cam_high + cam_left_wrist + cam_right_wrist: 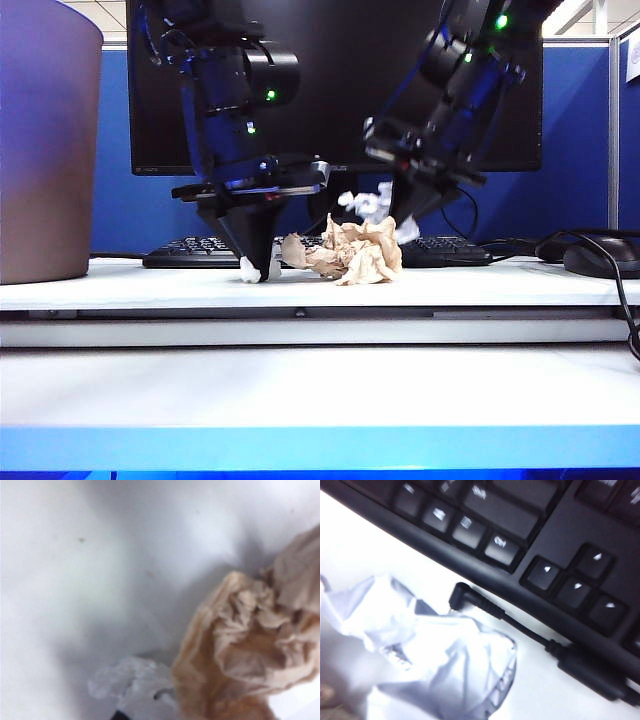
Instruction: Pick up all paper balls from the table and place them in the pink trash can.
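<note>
Paper balls lie mid-table: a small crumpled white wad (250, 270) sits pinched between the closed tips of the left gripper (252, 268), which points down onto the flat white table (150, 285). Just beside it rests the larger tan-beige crumpled ball (350, 255), creased and soft-folded. The right gripper (405, 230), tilted above that ball, is clamped shut on a pale bluish-white wrinkled wad (435, 665), lifted near the black plastic keyboard (530, 535) and a black cable plug (465, 600). The smooth mauve-pink trash can (45, 150) stands well apart at far left, cropped, its inside hidden.
</note>
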Controlling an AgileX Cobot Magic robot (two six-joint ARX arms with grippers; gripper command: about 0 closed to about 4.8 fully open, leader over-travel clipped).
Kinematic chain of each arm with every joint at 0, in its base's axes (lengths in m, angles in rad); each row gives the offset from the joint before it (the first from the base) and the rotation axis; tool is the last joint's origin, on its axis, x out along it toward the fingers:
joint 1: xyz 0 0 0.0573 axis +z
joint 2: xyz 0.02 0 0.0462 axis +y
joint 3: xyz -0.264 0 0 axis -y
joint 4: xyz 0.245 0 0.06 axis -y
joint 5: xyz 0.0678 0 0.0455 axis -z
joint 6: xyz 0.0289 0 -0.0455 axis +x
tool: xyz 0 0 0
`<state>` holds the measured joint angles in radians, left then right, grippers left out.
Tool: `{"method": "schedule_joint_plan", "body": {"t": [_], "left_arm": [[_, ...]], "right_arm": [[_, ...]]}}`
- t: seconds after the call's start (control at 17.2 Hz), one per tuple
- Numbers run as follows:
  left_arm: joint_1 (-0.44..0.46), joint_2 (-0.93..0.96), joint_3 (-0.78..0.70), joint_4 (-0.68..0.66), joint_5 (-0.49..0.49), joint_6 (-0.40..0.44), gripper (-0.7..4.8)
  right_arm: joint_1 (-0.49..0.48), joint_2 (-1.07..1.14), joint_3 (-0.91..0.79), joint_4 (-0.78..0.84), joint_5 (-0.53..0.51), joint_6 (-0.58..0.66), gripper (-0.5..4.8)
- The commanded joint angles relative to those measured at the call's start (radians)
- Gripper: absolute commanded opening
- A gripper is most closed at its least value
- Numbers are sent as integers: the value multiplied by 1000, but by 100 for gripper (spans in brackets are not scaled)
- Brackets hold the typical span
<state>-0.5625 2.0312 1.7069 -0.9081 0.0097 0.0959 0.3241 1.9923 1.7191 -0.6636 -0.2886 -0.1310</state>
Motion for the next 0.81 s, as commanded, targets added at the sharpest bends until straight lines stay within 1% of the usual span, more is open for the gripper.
{"method": "schedule_joint_plan", "body": {"t": [0.06,0.23,0.41,0.46,0.52,0.58,0.64,0.7,0.75,0.81], "left_arm": [[-1,0,0,-39,-24,-2,-6],[-1,-80,0,-84,-116,1,-5],[1,-224,16,-80,-128,27,-5],[1,-279,35,-70,-130,27,-5],[1,-339,69,-65,-151,25,-5],[0,-417,125,-66,-249,27,-5],[0,-468,166,-71,-332,33,-5],[0,-517,199,-72,-389,53,-6],[1,-539,208,-71,-430,64,-5],[29,-586,214,-69,-546,89,-6]], "right_arm": [[1,-39,5,8,-100,1,-6],[4,-95,6,45,-286,18,-6],[6,-148,24,134,-396,77,-6],[6,-165,24,179,-441,110,-6],[7,-183,24,241,-495,169,-6],[23,-200,24,320,-563,216,-6],[29,-208,25,369,-614,229,-6],[47,-213,25,423,-654,256,-6],[58,-216,25,459,-662,282,-6],[79,-217,25,518,-677,317,-6]]}}
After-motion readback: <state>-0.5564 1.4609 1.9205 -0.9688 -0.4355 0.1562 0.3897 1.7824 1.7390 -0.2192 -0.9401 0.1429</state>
